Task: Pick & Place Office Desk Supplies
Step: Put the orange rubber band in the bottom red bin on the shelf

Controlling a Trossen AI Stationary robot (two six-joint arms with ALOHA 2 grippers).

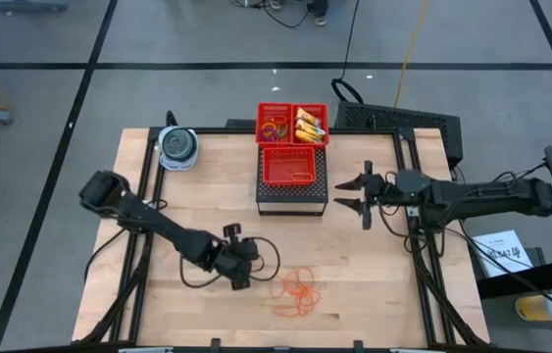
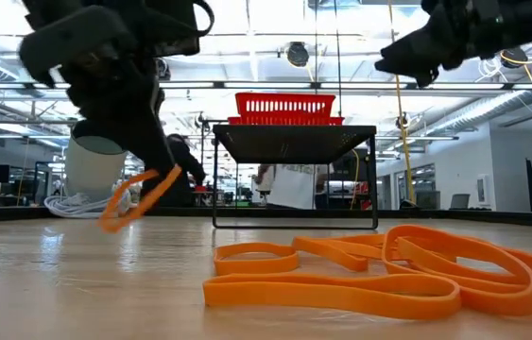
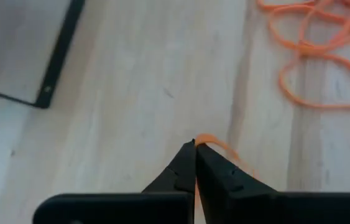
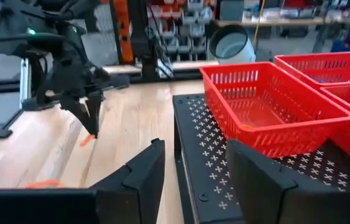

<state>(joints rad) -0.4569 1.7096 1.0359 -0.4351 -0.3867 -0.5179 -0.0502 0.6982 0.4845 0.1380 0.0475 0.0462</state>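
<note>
Rubber bands (image 1: 297, 291), thin and orange, lie in a loose tangle on the pale wooden worktop (image 1: 207, 196), on the front side of the black perforated stand (image 1: 292, 194) and well apart from it. The room beyond the worktop is a large hall with grey floor marked by dark lines, ceiling lights, desks and monitors. On the stand sits one red mesh basket (image 1: 292, 167); behind it, two more red baskets (image 1: 292, 123) hold coloured rings (image 1: 275, 127) and yellow packets (image 1: 308, 124). A round blue-grey container (image 1: 177, 147) stands at the worktop's far edge, left of the stand.

The left arm reaches low from the left edge, bent at the elbow, its wrist tipped down toward the wood. The left gripper (image 1: 240, 276) is just left of the tangle, its jaws pressed together on a single rubber band (image 2: 141, 196), which hangs in a loop above the worktop.

The right arm stretches in level from the right side. The right gripper (image 1: 357, 193) hovers just right of the stand, jaws partly open and holding nothing.
</note>
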